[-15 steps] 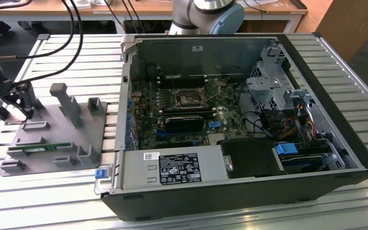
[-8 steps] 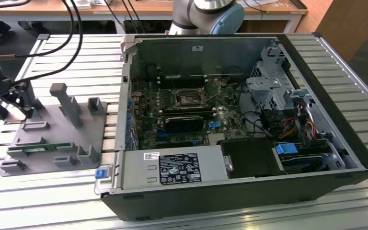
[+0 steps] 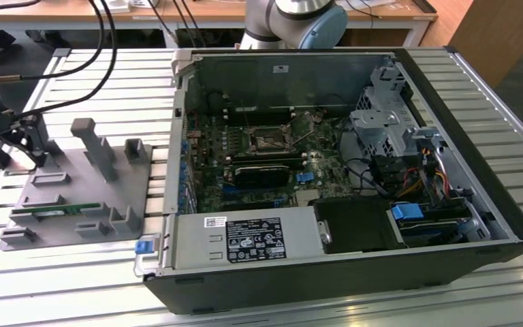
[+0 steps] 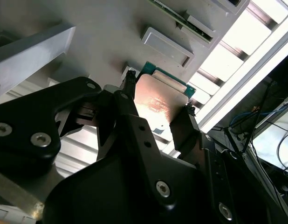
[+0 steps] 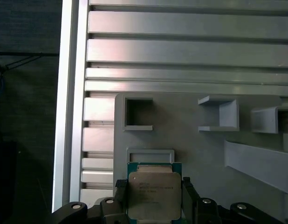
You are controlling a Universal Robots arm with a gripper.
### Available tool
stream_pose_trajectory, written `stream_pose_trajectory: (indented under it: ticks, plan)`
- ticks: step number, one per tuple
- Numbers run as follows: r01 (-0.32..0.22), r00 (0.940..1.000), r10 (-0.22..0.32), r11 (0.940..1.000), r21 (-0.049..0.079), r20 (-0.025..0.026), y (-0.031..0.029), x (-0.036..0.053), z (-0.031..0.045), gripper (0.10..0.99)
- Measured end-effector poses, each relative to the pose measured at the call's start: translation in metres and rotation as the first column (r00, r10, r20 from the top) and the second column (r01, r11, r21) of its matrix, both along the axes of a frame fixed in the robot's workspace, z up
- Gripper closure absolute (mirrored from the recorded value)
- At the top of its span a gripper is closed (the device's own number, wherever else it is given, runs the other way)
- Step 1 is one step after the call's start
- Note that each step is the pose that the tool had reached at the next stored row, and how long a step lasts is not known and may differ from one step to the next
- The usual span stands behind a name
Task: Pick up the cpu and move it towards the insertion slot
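The end effector (image 5: 154, 193) is closed narrowly on the cpu (image 5: 154, 196), which is clamped by two opposite edges between black fingers (image 5: 120, 191). In the second wrist view the same grip (image 4: 158, 100) is seen, with the silver top of the cpu (image 4: 158, 105) catching light and its green edge showing. The cpu is held just over a grey plate (image 5: 190, 149), beside a shallow framed pocket (image 5: 149, 156); whether it is clear of the plate cannot be told.

In the exterior view the end effector (image 3: 21, 146) is placed above the plate (image 3: 71, 204), at nine o'clock from an open computer case (image 3: 334, 279). A green memory stick (image 3: 57, 211) is seated on the plate. The insertion slot (image 3: 268, 141), a silvery frame with a dark centre, is found on the board inside the case, well apart from the cpu.

Plate and case are carried by a table (image 3: 80, 286) of ribbed aluminium slats. At twelve o'clock the arm (image 3: 293, 20) is mounted, black cables (image 3: 98, 41) hang near it, and a wooden desk (image 3: 198, 13) stands behind. A dark floor (image 5: 23, 116) is seen past the table edge.
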State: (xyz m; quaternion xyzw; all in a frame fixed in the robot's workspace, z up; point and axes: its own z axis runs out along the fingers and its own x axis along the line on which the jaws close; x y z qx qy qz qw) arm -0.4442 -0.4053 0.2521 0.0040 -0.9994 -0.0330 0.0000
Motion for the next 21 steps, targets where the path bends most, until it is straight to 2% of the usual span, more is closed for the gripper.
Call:
stream_pose_trajectory:
  ticks: [21]
  plan:
    - [0.0, 1.0, 0.0, 1.0, 0.0, 0.0001, 0.0, 0.0, 0.0096, 0.541]
